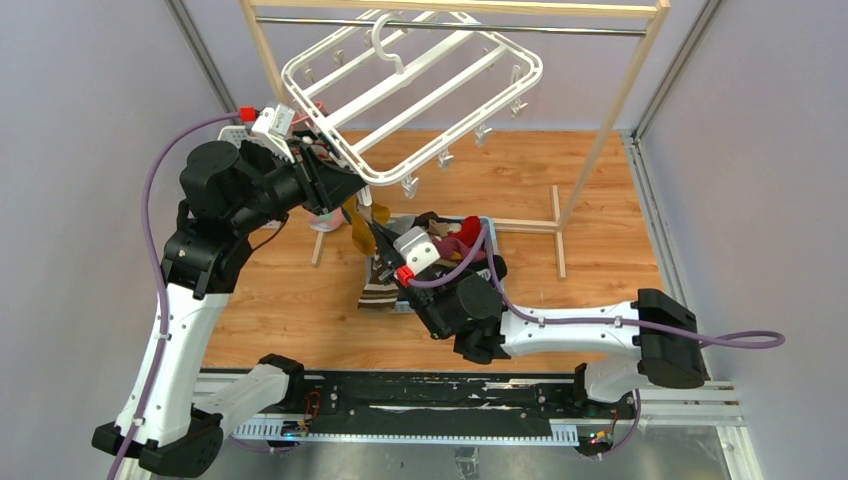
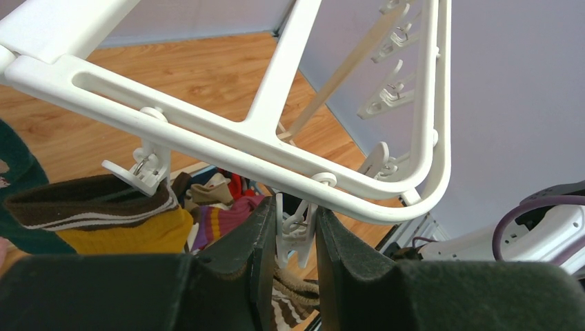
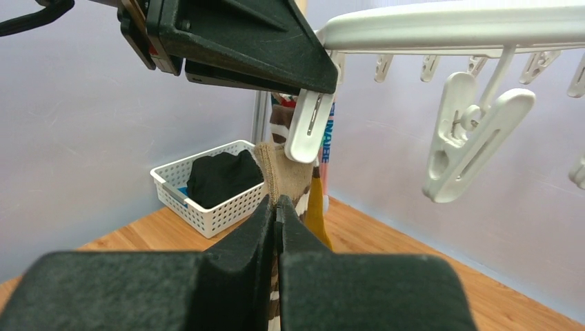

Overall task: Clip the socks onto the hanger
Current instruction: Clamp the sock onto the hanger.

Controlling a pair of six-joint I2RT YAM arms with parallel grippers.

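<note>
Wood-grain desk (image 1: 590, 250), lilac walls, wooden rack (image 1: 613, 112) with a metal rail across the top of the overhead view. White hanger (image 1: 440, 140) hooked on the rail and tilted, low corner dipping toward centre-left, clips dangling under its bars.

Left end effector (image 2: 295, 217): bottom centre of the left wrist view, fingers clamped on one white clip (image 2: 295, 241) under the hanger's near bar, one finger on each side, squeezing it. Right wrist view shows the same clip at upper centre, poking out of the dark fingertips.

Right end effector (image 3: 276, 207): fingers pressed together on a brown-and-cream striped sock (image 3: 283, 172). Cuff sticks up past the tips, right beside the squeezed clip's lower end. Can't tell if they touch. Overhead, the rest of that sock hangs below the end effector, centre frame.

Already on the hanger: mustard sock (image 2: 131, 231) with a brown, striped cuff under a neighbouring clip (image 2: 141, 169), left side of the left wrist view. Dark green sock (image 2: 14, 172) at the far left edge, its clip out of view.

Sock pile (image 1: 460, 238), red, pink and purple, in a light-blue tray on the desk just right of centre overhead, beside the right wrist.

White basket (image 3: 214, 210) holding a black garment (image 3: 221, 176), on the desk, centre-left of the right wrist view, well apart from the socks.
</note>
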